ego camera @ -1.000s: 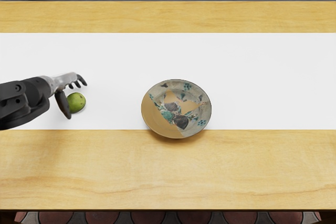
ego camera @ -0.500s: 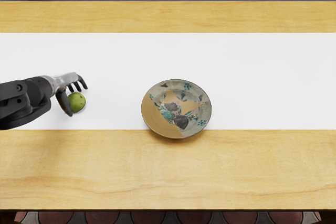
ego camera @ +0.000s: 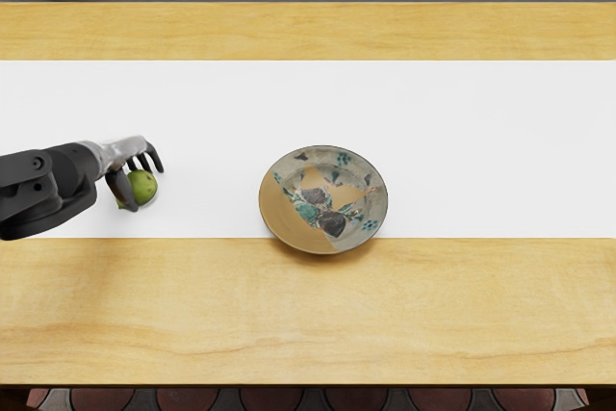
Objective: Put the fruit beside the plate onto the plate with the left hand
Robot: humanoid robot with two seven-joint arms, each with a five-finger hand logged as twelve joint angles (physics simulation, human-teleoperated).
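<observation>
Fingers [ego camera: 147,155] of the left hand [ego camera: 130,168] are curled narrow around the fruit [ego camera: 144,186], a small round green one. Their dark tips arch over its far side and top, and the thumb [ego camera: 122,193] presses against the side nearest the wrist, covering part of it. Right under the fingers the fruit sits low over the white strip [ego camera: 433,122] that runs across the desk [ego camera: 308,315]; whether it touches the surface I cannot tell. Behind the fingers, toward the picture's left edge, the grey wrist leads into a thick black forearm [ego camera: 38,190], which lies over the strip's near part. Well to the right of the fingers, and well apart from the fruit, stands the plate [ego camera: 274,207]. It is round, with a tan ground and a painted pattern of green and dark shapes. Its near rim reaches past the strip's border onto the bare wood of the desk
</observation>
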